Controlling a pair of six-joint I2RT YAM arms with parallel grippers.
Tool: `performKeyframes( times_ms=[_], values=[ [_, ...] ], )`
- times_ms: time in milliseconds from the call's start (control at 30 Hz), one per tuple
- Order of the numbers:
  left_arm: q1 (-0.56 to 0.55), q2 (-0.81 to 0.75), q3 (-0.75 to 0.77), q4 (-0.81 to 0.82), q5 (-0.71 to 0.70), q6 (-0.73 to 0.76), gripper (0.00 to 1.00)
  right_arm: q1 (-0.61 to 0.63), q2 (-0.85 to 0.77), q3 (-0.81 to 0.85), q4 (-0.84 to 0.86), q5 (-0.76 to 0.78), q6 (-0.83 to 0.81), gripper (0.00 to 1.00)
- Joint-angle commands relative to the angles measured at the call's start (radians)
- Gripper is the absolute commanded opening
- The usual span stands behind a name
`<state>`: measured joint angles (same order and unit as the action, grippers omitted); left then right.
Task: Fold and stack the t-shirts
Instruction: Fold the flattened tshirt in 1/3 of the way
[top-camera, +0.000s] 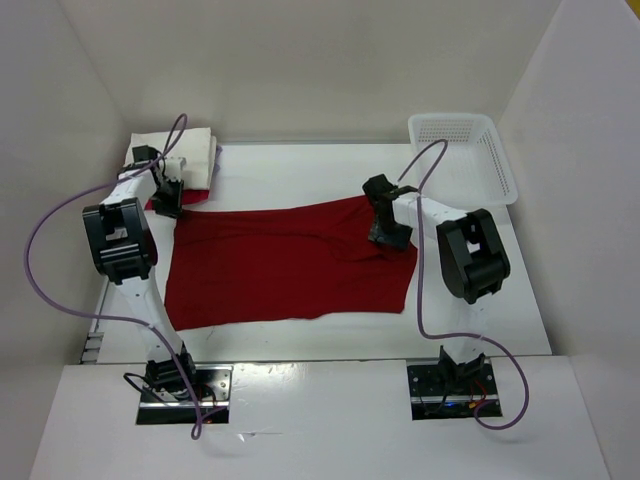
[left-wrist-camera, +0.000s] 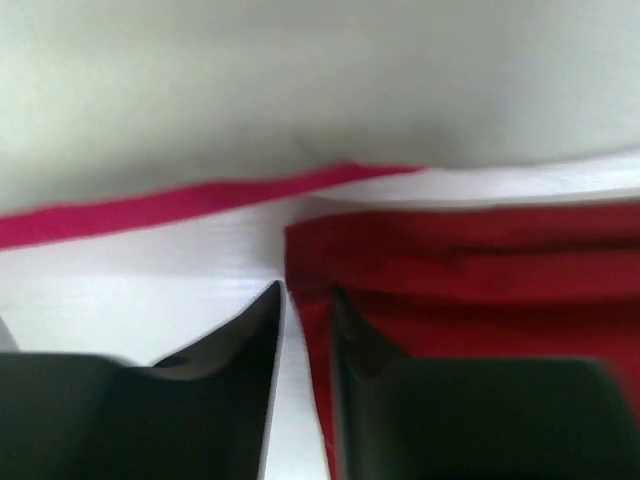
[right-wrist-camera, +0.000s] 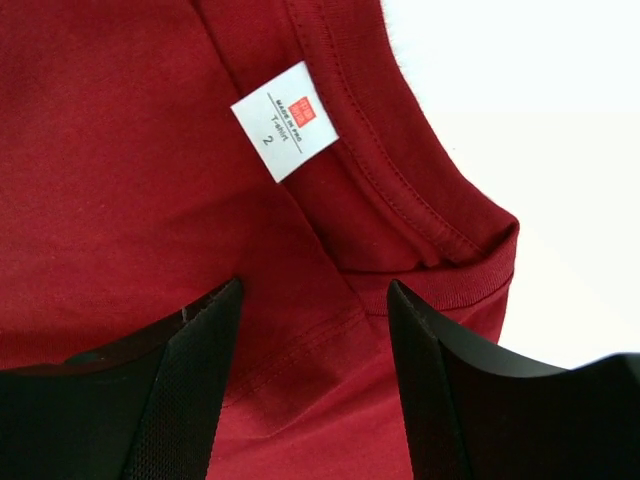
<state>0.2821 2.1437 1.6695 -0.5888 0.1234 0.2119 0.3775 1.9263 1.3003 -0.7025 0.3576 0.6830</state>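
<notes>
From above, the dark red t-shirt (top-camera: 290, 260) lies spread flat mid-tabletop (top-camera: 300, 170), the left hand (top-camera: 167, 205) at its far left corner beside a folded stack (top-camera: 185, 148), the right hand (top-camera: 388, 238) at its far right edge. The left wrist view shows the fingers (left-wrist-camera: 250, 340) slightly parted, straddling the shirt's edge. The right wrist view shows the jaws wide apart over the collar (right-wrist-camera: 400, 170), near the label (right-wrist-camera: 285, 120).

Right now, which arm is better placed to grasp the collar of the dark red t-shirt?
Right. The right gripper hangs open over the collar of the dark red t-shirt, beside its white label. The left gripper sits at the shirt's far-left corner.
</notes>
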Motion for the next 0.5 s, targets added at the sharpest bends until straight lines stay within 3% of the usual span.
performKeyframes(
  times_ms=[0, 67, 100, 200, 333, 467],
  values=[
    [0.003, 0.022, 0.071, 0.017, -0.059, 0.011, 0.40, -0.025, -0.009, -0.038, 0.000, 0.050, 0.010, 0.66],
    [0.003, -0.008, 0.072, 0.007, -0.088, 0.033, 0.55, -0.025, -0.074, -0.038, -0.029, 0.050, 0.020, 0.68],
    [0.003, -0.045, 0.056, -0.003, -0.112, 0.043, 0.72, -0.025, -0.101, -0.038, -0.040, 0.060, 0.044, 0.68],
    [0.003, -0.143, 0.003, -0.032, -0.123, 0.089, 0.81, -0.025, -0.193, -0.061, -0.071, 0.069, 0.056, 0.68],
    [-0.007, -0.249, -0.115, -0.107, -0.105, 0.145, 0.82, -0.025, -0.233, -0.061, -0.028, -0.043, 0.032, 0.62],
    [-0.027, -0.272, -0.227, -0.154, -0.062, 0.165, 0.70, -0.025, -0.167, -0.032, -0.026, -0.106, 0.032, 0.62]
  ],
)
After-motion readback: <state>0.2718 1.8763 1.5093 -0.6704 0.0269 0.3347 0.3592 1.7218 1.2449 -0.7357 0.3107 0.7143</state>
